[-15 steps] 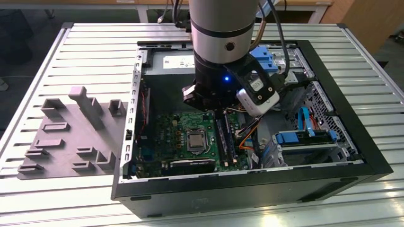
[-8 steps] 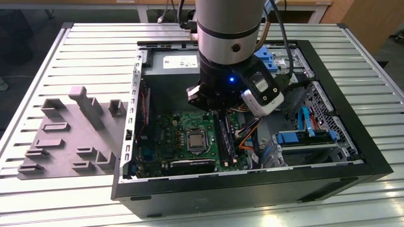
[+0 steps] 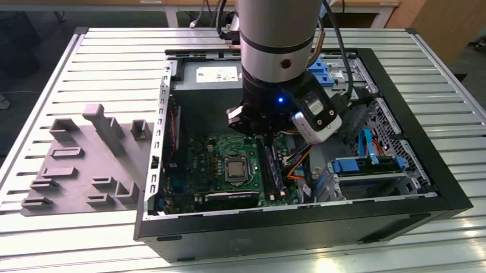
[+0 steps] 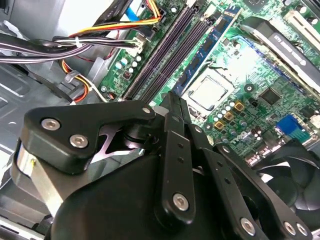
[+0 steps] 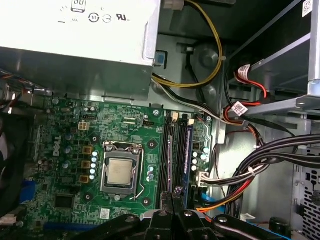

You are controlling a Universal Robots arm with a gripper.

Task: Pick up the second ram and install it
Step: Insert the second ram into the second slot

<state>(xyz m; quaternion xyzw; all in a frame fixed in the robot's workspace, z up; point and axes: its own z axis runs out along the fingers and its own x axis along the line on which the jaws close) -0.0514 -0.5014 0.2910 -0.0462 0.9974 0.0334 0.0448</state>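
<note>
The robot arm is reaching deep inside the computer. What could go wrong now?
1. The gripper hangs right over the memory slots. A crooked push down might bend a slot or scrape the green board.
2. A bundle of cables lies close beside those slots, so the arm might snag them.
3. The bare processor sits next to the slots, so a sideways slip could hit it.

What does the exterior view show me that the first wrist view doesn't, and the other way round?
Exterior view: the whole open computer case on a slatted table, the grey holder tray beside it on that view's left, and the robot arm reaching in. First wrist view: the yellow cable and red cable close up. Both: the green motherboard with its processor socket.
</note>
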